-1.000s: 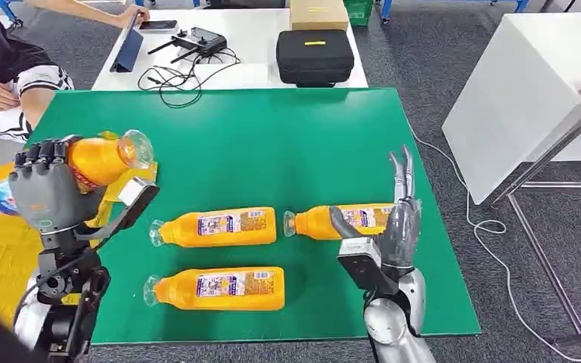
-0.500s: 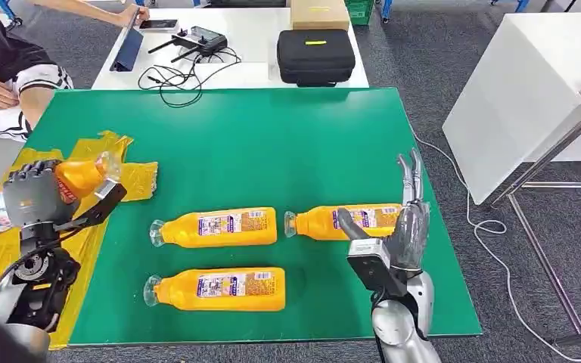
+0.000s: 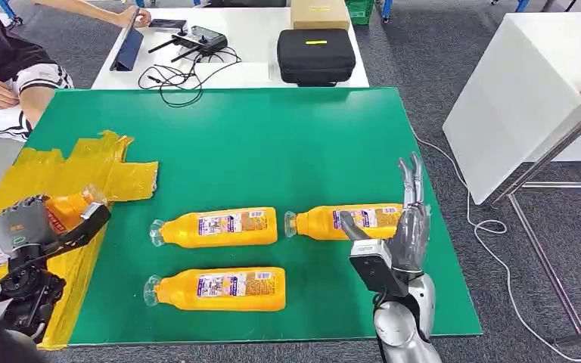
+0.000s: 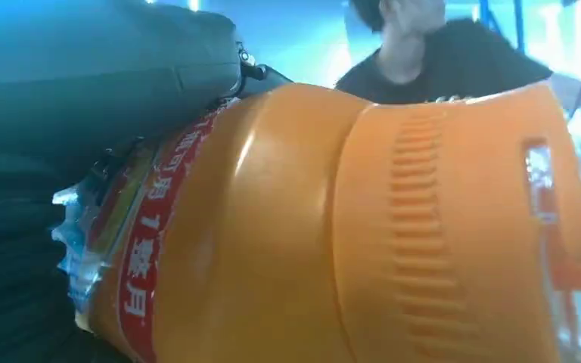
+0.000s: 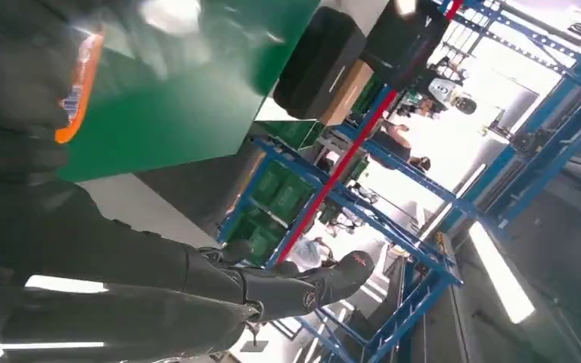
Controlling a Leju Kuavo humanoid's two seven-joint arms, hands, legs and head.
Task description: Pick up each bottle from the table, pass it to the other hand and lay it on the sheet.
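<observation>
left hand (image 3: 21, 224) grips orange plastic juice bottle (image 3: 66, 209) above yellow sheet (image 3: 83, 170); right hand (image 3: 407, 227) open, empty; early release risks roll-off.

Three orange bottles (image 3: 218, 227) lie sideways on green — a fourth (image 3: 60, 212) over the yellow sheet (image 3: 68, 170).

Robotics lab or workshop, green-topped table (image 3: 272, 144), blue racking (image 5: 393, 219), cabled controller (image 3: 197, 38), black equipment case (image 3: 315, 54)

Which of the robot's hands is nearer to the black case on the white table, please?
Right. The right hand sits at the green table's right side, below the black case; the left hand is far left, over the yellow sheet.
</observation>
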